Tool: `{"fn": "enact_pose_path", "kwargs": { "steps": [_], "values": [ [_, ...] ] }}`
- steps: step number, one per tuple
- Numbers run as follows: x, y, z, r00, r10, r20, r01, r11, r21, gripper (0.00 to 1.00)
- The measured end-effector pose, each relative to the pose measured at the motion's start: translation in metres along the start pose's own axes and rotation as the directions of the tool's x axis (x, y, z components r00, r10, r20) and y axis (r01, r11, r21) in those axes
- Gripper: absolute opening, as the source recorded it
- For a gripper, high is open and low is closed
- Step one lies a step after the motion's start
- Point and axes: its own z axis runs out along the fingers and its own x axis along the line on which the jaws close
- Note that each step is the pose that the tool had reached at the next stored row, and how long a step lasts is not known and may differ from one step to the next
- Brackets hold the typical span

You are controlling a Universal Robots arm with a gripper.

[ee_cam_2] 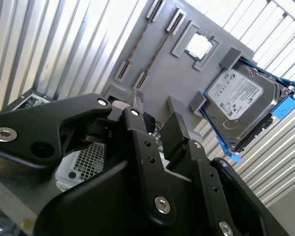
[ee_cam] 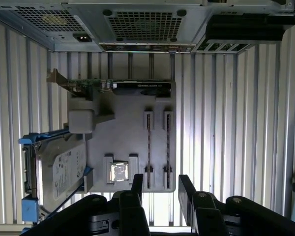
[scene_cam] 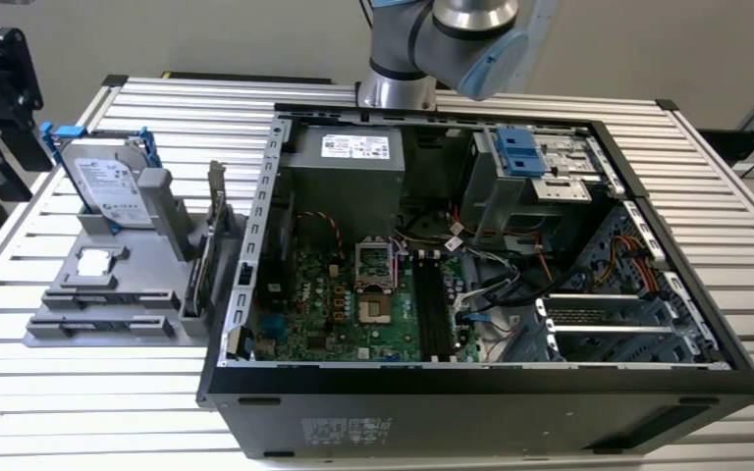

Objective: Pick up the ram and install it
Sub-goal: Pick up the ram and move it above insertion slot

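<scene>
On gray holder (ee_cam: 128,137) | ram (ee_cam: 148,147): 2 sticks, slotted edge-up | hard drive (ee_cam: 59,172): 1 | tool (ee_cam: 161,181): released, empty

Gripper (ee_cam: 161,179) (jaws apart) near ram (ee_cam: 148,145) in gray holder (ee_cam: 123,135).

The exterior view overlooks case (scene_cam: 482,404) and holder (scene_cam: 129,287) from above; both wrist views look down on the holder (ee_cam_2: 211,73) (ee_cam: 123,132).

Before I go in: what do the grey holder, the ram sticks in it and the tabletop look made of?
Grey holder: matte plastic, probably; uniform dull grey, blocky clips, no shine. Ram sticks: thin dark boards seen edge-on, likely circuit-board laminate; hard to confirm. Tabletop: bare metal, likely aluminium; bright ribbed slats with glare.
</scene>
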Motion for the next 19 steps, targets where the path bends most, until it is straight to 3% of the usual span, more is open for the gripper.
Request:
{"fn": "enact_pose_path", "kwargs": {
  "steps": [19],
  "values": [
    [0.0000,-0.0002,0.0112,1.0000,0.000,0.0001,0.000,1.0000,0.0001,1.00]
  ]
}}
